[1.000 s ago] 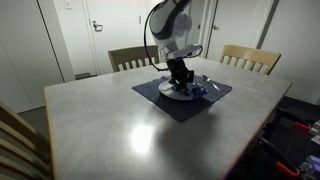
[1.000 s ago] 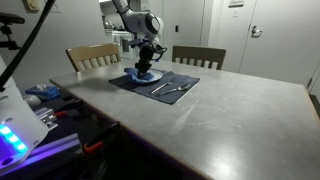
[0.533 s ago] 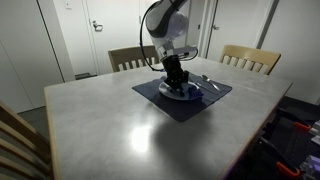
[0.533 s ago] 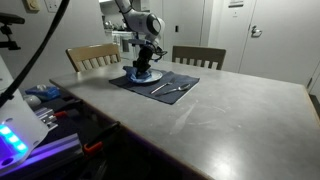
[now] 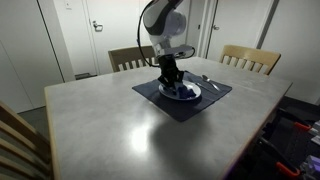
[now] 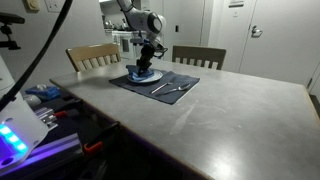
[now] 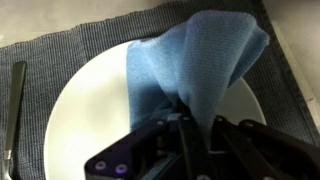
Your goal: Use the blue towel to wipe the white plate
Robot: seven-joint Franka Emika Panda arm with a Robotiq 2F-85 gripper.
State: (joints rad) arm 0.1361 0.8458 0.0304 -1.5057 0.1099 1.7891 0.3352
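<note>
Grip check: had blue towel (image 7: 195, 70) pinched by its bunched top in gripper (image 7: 188, 120), likely for dragging loose cloth over white plate (image 7: 85, 100). Draped toward 1 o'clock, over the rim.

Surface (image 5: 100, 125): grey, smooth, rectangular top; a pale light reflection shows near its middle. Directly on it: one dark placemat (image 5: 182, 108), lying flat, edges roughly parallel to the surface edges, toward the far side in both exterior views. Wrist view shows ribbed weave.
</note>
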